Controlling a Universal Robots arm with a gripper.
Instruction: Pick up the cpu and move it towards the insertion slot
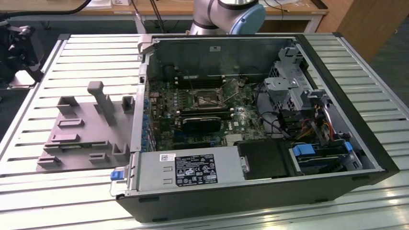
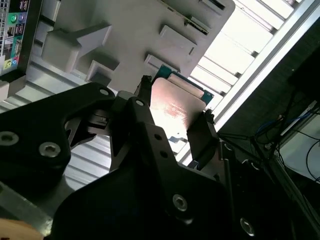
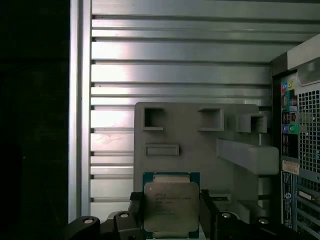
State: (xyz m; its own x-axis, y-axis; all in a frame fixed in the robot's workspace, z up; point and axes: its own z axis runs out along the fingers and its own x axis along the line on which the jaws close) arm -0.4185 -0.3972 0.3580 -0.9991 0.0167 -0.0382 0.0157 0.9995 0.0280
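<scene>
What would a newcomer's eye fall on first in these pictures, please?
The shiny square cpu sits clamped between the gripper's black fingers in both wrist views, with the grey fixture beyond it. In the exterior view, the open computer case dominates the slatted table, the insertion slot mid-way along its board.

Claw (image 3: 171, 214) pointing down, black fingers (image 2: 200, 137) clamped on cpu (image 3: 171, 202)

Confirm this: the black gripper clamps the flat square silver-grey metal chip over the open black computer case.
Wrong place. In the first wrist view the black gripper clamps the flat silver-grey cpu over the grey plastic fixture plate; the black computer case stands beside it.
</scene>
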